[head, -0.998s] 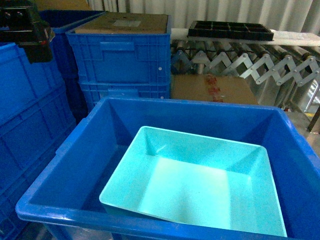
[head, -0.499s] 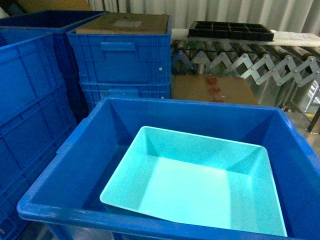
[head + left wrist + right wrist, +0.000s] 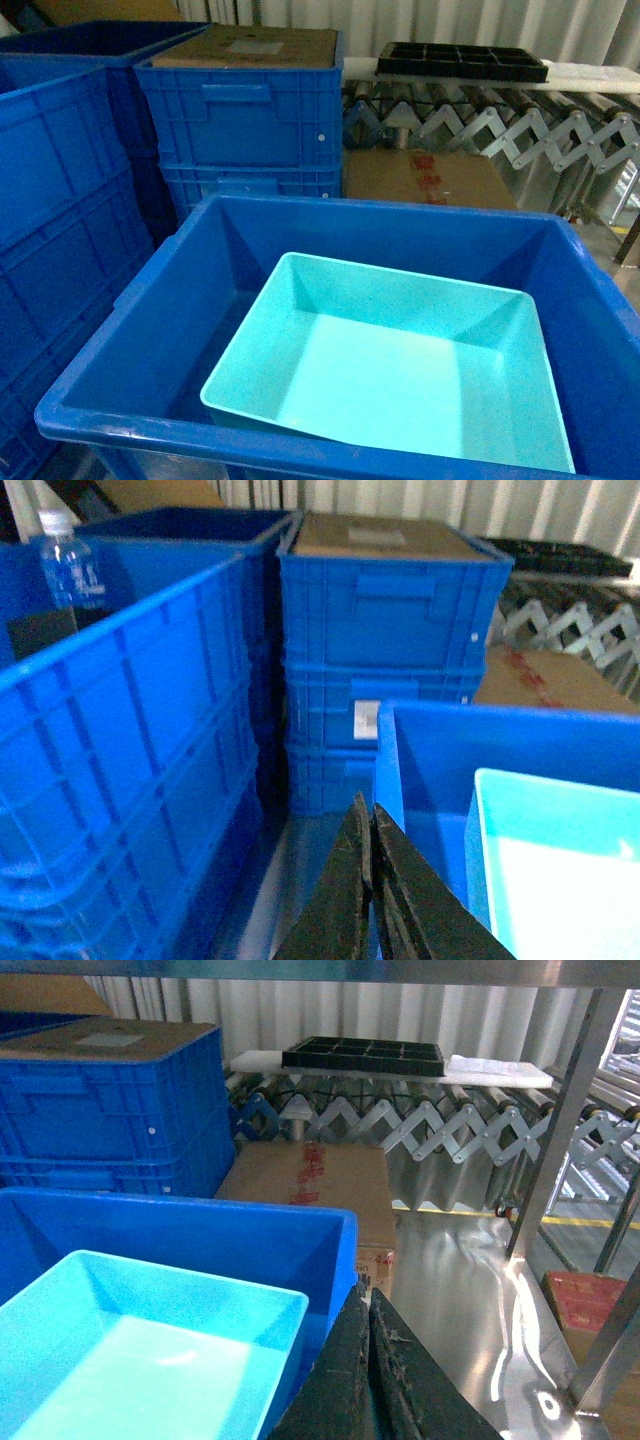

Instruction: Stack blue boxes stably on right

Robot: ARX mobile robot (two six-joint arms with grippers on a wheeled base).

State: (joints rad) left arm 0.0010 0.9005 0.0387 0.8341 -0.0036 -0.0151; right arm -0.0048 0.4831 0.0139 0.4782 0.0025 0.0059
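Observation:
A light turquoise open-topped tub, one of the blue boxes (image 3: 400, 370), lies tilted inside a large dark blue crate (image 3: 150, 300) right in front of me. It also shows at the lower right of the left wrist view (image 3: 560, 870) and the lower left of the right wrist view (image 3: 140, 1350). My left gripper (image 3: 370, 810) is shut and empty, beside the crate's left wall. My right gripper (image 3: 366, 1300) is shut and empty, by the crate's right corner. Neither gripper appears in the head view.
Stacked dark blue crates (image 3: 245, 120) stand behind and to the left, one topped with cardboard. A cardboard box (image 3: 425, 178) and a roller conveyor (image 3: 500, 125) with a black tray (image 3: 460, 60) sit behind. A water bottle (image 3: 68, 570) rests at far left. Shiny metal floor (image 3: 460, 1280) and a shelf post (image 3: 555, 1120) lie right.
A second ago a black arm part showed at the head view's upper left; it has left the view. The tub and crates stay put.

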